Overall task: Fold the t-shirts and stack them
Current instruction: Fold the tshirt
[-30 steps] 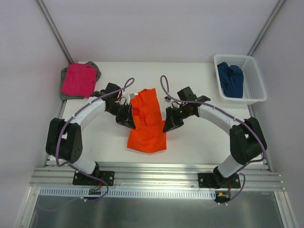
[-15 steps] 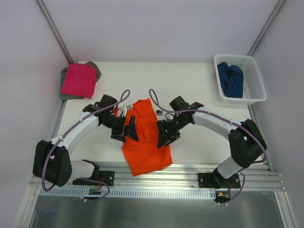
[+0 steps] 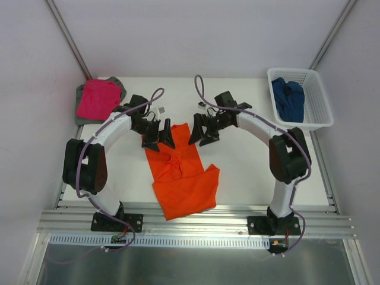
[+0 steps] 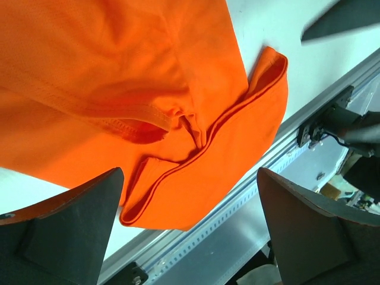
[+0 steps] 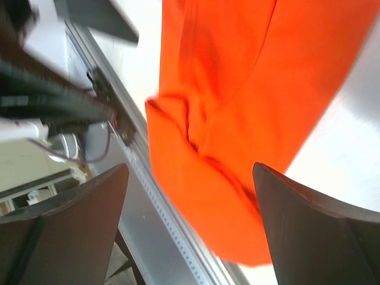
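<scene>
Top view: white table (image 3: 249,172) sitting between pale walls, rail (image 3: 196,217) running along near edge. Orange t-shirt (image 3: 181,178) lying rumpled centre-front. Pink t-shirt (image 3: 98,100) resting on grey t-shirt (image 3: 80,114), far-left corner. Dark blue t-shirt (image 3: 288,100) sitting in basket (image 3: 319,116).

Left gripper (image 3: 159,135) and right gripper (image 3: 202,130) hovering at the orange shirt's far end.

Left wrist: fingers (image 4: 65,231) standing wide apart, gripping nothing; hem stitching showing.

Right wrist: blurring; fingers (image 5: 65,231) gaping likewise.

Since a second ago: both claws opening, shirt lying nearer the front edge.

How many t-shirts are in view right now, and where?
4. The orange t-shirt lies spread at near centre. The pink t-shirt sits at the far left corner on top of the grey t-shirt. The dark blue t-shirt is in the white basket. More may be hidden underneath.
</scene>
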Robot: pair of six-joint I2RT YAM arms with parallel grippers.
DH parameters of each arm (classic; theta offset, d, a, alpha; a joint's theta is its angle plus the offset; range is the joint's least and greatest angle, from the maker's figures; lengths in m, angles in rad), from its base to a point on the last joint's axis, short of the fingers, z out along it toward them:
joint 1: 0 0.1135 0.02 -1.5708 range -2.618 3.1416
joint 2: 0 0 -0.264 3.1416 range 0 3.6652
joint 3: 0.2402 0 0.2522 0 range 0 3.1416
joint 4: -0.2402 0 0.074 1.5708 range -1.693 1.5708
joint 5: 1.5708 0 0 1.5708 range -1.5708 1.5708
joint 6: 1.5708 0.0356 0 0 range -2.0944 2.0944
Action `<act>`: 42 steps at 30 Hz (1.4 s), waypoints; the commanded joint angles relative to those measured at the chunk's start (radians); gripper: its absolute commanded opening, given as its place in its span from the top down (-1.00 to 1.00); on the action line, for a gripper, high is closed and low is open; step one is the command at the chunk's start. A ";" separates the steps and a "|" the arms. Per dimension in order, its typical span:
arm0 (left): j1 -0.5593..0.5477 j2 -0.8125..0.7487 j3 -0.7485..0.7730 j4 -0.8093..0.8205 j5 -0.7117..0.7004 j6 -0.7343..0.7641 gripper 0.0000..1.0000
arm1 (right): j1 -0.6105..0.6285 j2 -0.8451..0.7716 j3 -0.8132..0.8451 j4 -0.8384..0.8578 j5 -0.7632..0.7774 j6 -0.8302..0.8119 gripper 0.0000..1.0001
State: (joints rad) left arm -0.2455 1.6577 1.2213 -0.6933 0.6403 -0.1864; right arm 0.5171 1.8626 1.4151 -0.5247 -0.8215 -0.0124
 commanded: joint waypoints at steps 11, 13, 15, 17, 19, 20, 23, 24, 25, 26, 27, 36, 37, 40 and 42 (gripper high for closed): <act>0.159 -0.234 -0.006 -0.015 -0.116 -0.077 -0.91 | 0.081 0.444 0.437 0.325 -0.232 0.420 -0.76; 0.181 -0.249 0.020 -0.020 -0.131 -0.076 -0.89 | 0.092 0.481 0.423 0.365 -0.263 0.479 -0.75; 0.210 -0.256 0.055 -0.023 -0.142 -0.068 -0.90 | 0.096 0.507 0.413 0.377 -0.261 0.485 -0.75; 0.230 -0.257 0.069 -0.026 -0.140 -0.064 -0.89 | 0.092 0.526 0.415 0.379 -0.249 0.505 -0.76; 0.236 -0.260 0.076 -0.026 -0.137 -0.062 -0.89 | 0.078 0.543 0.421 0.381 -0.220 0.511 -0.78; 0.239 -0.265 0.078 -0.028 -0.133 -0.061 -0.89 | 0.072 0.547 0.424 0.368 -0.206 0.508 -0.79; 0.239 -0.271 0.080 -0.029 -0.126 -0.056 -0.89 | 0.038 0.560 0.439 0.327 -0.163 0.485 -0.84; 0.239 -0.269 0.081 -0.029 -0.122 -0.058 -0.89 | 0.028 0.563 0.441 0.315 -0.151 0.471 -0.85; 0.239 -0.265 0.084 -0.029 -0.114 -0.055 -0.89 | 0.002 0.566 0.438 0.305 -0.130 0.470 -0.86; 0.239 -0.260 0.089 -0.029 -0.099 -0.058 -0.89 | -0.012 0.570 0.438 0.286 -0.119 0.468 -0.86; 0.239 -0.259 0.092 -0.029 -0.088 -0.055 -0.89 | -0.026 0.570 0.435 0.278 -0.108 0.463 -0.88; 0.239 -0.225 0.086 -0.028 -0.019 -0.058 -0.90 | -0.181 0.526 0.403 0.192 -0.012 0.384 -0.95; 0.239 -0.217 0.089 -0.028 -0.007 -0.056 -0.90 | -0.201 0.515 0.380 0.175 0.010 0.349 -0.96; 0.218 -0.202 0.113 -0.026 0.030 -0.033 -0.91 | -0.241 0.449 0.305 0.098 0.070 0.305 -0.96; 0.186 -0.199 0.129 -0.025 0.088 -0.025 -0.90 | -0.271 0.394 0.257 0.054 0.100 0.276 -0.97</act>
State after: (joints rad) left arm -0.0212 1.4551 1.2976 -0.7040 0.6239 -0.2417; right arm 0.2844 2.3360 1.7401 -0.3344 -0.8837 0.3664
